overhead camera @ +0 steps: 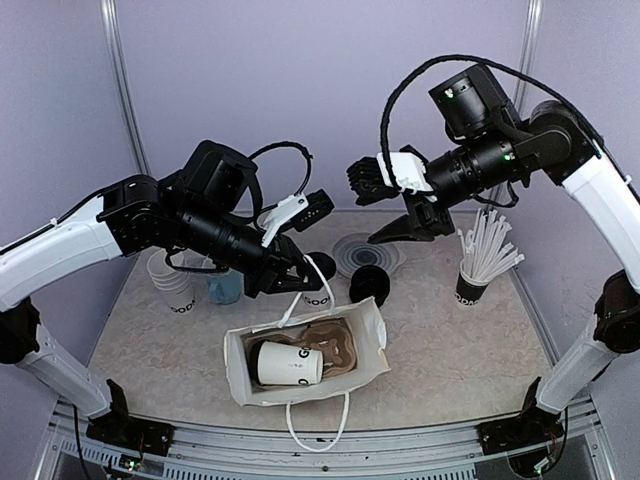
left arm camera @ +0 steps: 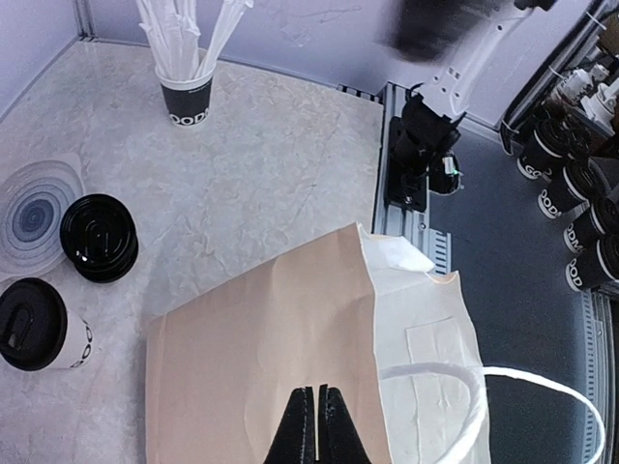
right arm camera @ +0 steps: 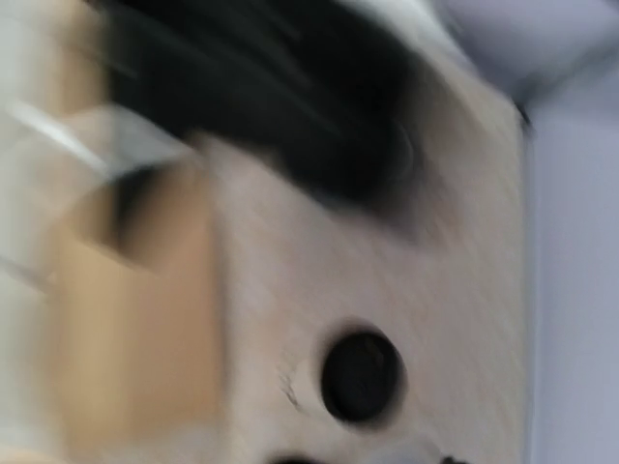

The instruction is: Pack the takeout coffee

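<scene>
The takeout coffee (overhead camera: 318, 282), a white cup with black lettering and a black lid, stands on the table just behind the paper bag (overhead camera: 372, 330); it also shows in the left wrist view (left arm camera: 39, 329). The bag stands open, and a second white lettered cup (overhead camera: 290, 365) lies on its side inside, with a black lid. My left gripper (overhead camera: 295, 282) is above the bag, jaws pressed together on its handle, with its tan wall (left arm camera: 251, 358) in front. My right gripper (overhead camera: 405, 230) is open and empty, raised above the lids. The right wrist view is motion-blurred.
A stack of black lids (overhead camera: 370, 285) (left arm camera: 97, 237) and a spiral-patterned disc (overhead camera: 365, 250) sit behind the bag. A cup of white straws (overhead camera: 480, 265) (left arm camera: 189, 68) stands at the right. Nested white cups (overhead camera: 170, 285) and a light-blue mug (overhead camera: 225, 288) stand at the left.
</scene>
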Robot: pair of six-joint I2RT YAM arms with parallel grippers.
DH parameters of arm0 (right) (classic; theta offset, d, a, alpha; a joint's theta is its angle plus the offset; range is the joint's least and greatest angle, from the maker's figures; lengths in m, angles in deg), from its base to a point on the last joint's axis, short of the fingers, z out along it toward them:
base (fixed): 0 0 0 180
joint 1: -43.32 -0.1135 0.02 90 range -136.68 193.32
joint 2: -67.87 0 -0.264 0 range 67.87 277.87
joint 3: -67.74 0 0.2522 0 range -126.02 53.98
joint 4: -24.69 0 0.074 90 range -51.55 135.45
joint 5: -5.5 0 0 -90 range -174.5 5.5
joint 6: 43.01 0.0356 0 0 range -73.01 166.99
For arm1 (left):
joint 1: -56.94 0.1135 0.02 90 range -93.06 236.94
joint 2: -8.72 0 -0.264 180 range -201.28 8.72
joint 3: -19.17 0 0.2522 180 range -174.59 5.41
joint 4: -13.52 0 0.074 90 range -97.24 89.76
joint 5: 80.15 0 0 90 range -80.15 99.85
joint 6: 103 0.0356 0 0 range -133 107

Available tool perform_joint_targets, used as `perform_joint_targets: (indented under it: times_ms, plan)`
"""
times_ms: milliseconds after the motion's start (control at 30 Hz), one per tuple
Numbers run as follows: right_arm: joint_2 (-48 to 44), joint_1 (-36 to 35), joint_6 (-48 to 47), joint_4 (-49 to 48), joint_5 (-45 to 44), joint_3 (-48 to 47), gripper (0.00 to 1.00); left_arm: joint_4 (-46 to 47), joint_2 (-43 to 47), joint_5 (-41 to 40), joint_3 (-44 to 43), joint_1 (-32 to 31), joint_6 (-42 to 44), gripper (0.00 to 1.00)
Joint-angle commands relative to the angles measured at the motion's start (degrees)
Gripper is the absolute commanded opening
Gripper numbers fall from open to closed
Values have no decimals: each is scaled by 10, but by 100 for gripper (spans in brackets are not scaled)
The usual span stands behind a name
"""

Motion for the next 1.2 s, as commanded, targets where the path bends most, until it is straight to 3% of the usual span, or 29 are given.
perform_joint_targets:
  times_ms: [0, 200, 267, 467, 600, 867, 1000, 1100, 1167]
  plan:
    - [-8, -85, 20, 30, 28, 2, 53, 25, -16, 24, -15, 27, -5, 0]
    - [38, -202, 26, 39, -9, 7, 37, 28, -31, 28, -21, 35, -15, 0]
    - [51, -210, 32, 30, -24, 28, 28, 32, -28, 27, -21, 38, -20, 0]
    - [83, -219, 42, -7, -93, 66, 17, 52, -3, 29, -3, 51, -61, 0]
    - [116, -232, 50, -40, -175, 81, 14, 80, 24, 54, 34, 51, -71, 0]
    - [142, -252, 52, -70, -237, 148, 15, 130, 52, 95, 98, 51, -99, 0]
    - [131, -257, 46, -89, -259, 180, 15, 118, 54, 96, 97, 51, -106, 21]
    - [115, -256, 33, -105, -262, 205, 16, 109, 70, 62, 99, 50, -93, 46]
    - [94, -257, 15, -137, -268, 246, 17, 123, 102, 48, 112, 51, -79, 56]
